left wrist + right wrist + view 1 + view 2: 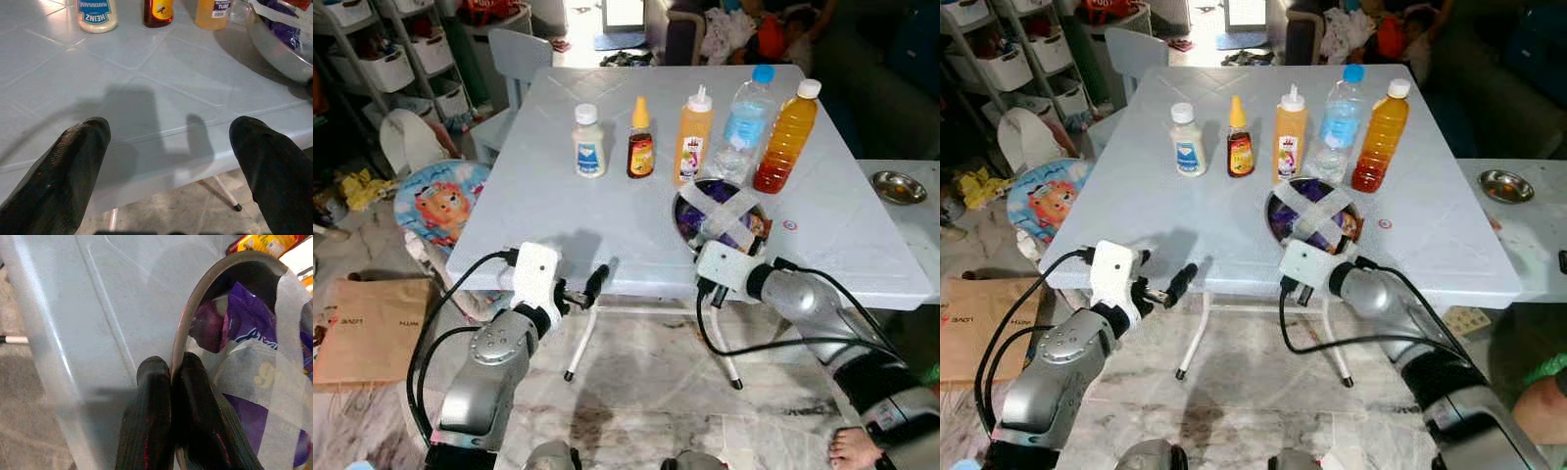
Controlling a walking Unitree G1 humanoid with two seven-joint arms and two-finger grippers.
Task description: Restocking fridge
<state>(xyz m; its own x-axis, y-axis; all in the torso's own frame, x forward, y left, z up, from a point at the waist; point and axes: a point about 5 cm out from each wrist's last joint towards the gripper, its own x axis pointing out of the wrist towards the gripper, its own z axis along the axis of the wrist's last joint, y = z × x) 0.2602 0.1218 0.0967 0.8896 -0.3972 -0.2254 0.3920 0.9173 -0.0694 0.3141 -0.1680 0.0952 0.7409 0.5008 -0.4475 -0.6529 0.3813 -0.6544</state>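
Observation:
A steel bowl (688,233) of purple snack packets, taped across with white strips, stands near the front edge of the pale blue table (607,225). My right gripper (168,377) is shut on the bowl's near rim (188,323), one finger inside and one outside. Behind the bowl stand a white mayonnaise jar (588,142), a dark sauce bottle (640,139), an orange squeeze bottle (693,135), a clear water bottle (744,122) and an orange drink bottle (786,137). My left gripper (592,286) hangs open just off the table's front edge, holding nothing.
A small steel dish (899,186) lies on a second table at the right. A child's cartoon chair (440,201) and a cardboard box (367,328) sit at the left. Shelves with bins (401,59) stand behind. A person's bare foot (862,448) shows at bottom right.

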